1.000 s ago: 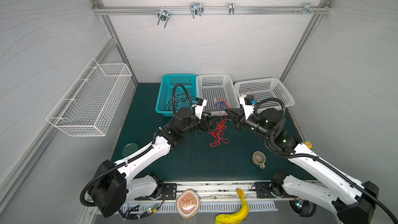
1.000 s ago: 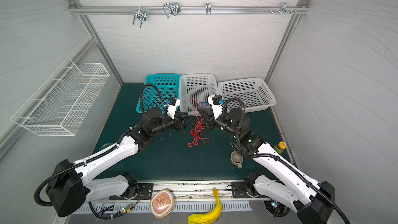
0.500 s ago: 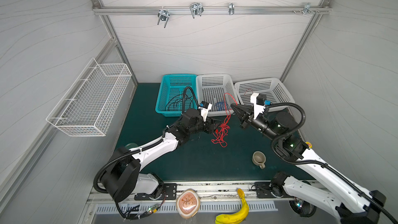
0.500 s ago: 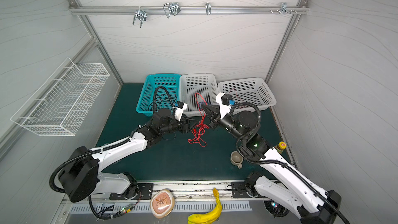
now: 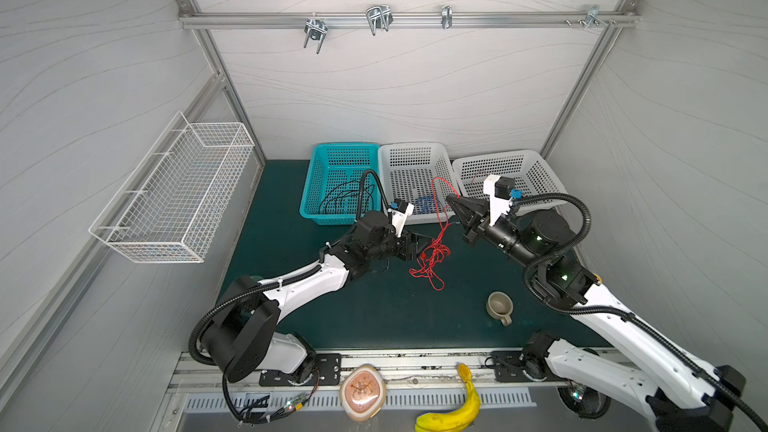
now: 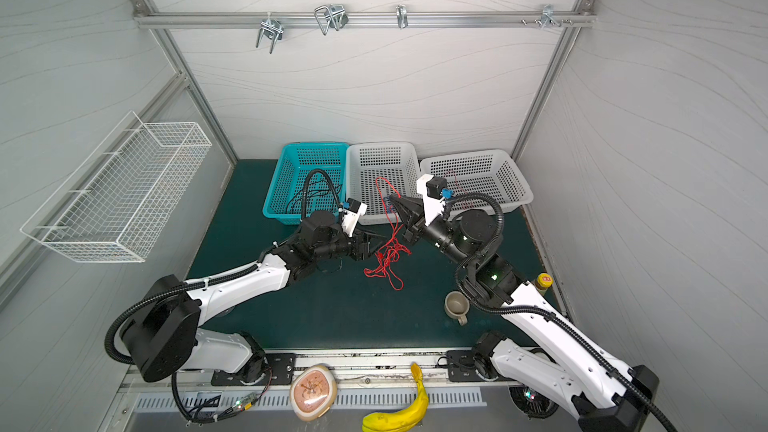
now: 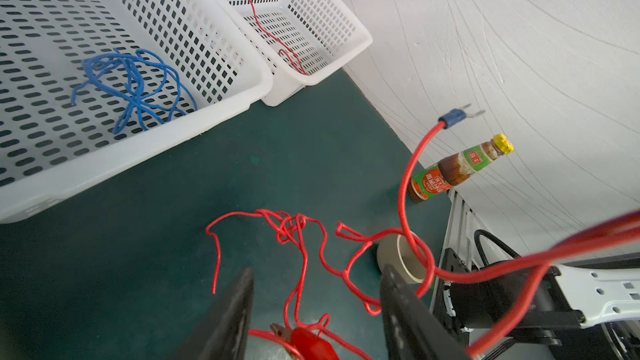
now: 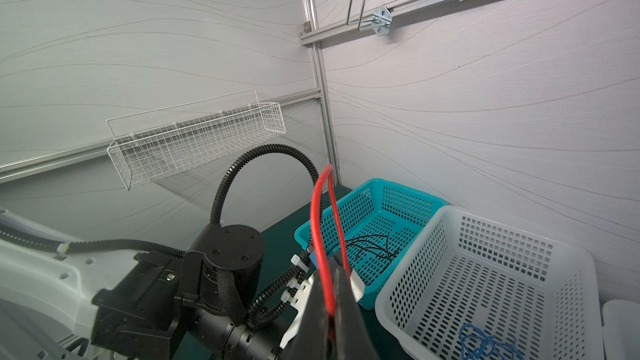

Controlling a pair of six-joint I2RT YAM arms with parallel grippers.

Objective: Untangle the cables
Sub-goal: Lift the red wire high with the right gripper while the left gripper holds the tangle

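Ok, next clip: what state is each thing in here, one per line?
right gripper: shut on the red cables, raised.
left gripper: open, fingers either side of the red tangle.
red cables: tangled, part lifted, part on the mat.
blue cables: bundled in the middle white basket.
black cables: in the teal basket.
mug: upright.
sauce bottle: upright, capped.

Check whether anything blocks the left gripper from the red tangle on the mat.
Nothing visible does. In the left wrist view the left gripper stands open at the red cables, with strands and a red clip between its jaws. The mug sits beyond them.
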